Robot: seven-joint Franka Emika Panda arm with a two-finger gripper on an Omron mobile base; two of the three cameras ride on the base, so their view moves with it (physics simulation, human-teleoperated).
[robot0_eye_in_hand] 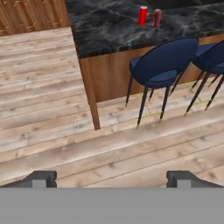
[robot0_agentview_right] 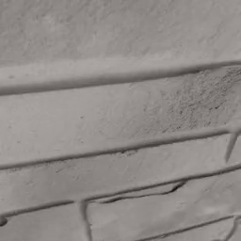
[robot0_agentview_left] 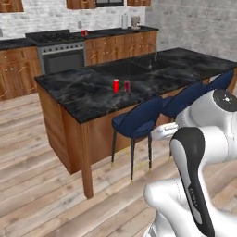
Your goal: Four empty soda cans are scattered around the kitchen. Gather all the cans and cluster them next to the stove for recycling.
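- Two soda cans, a bright red can (robot0_agentview_left: 115, 85) and a darker can (robot0_agentview_left: 127, 85), stand just beside each other on the island counter (robot0_agentview_left: 83, 95), well apart from the stove (robot0_agentview_left: 58, 51).
- Two more cans already sit on the back counter right beside the stove.
- You can see all four cans here.
- Your gripper (robot0_eye_in_hand: 112, 178) hangs wide open over the floor, holding nothing.
- Half of the gathering looks to be left.

In the hand view, bare wood floor (robot0_eye_in_hand: 52, 131) lies open from 9 to 6 o'clock. At 1 o'clock, blue stools (robot0_eye_in_hand: 164, 65) crowd the bench (robot0_eye_in_hand: 109, 26) edge below two soda cans (robot0_eye_in_hand: 148, 16); the black top around them is open.
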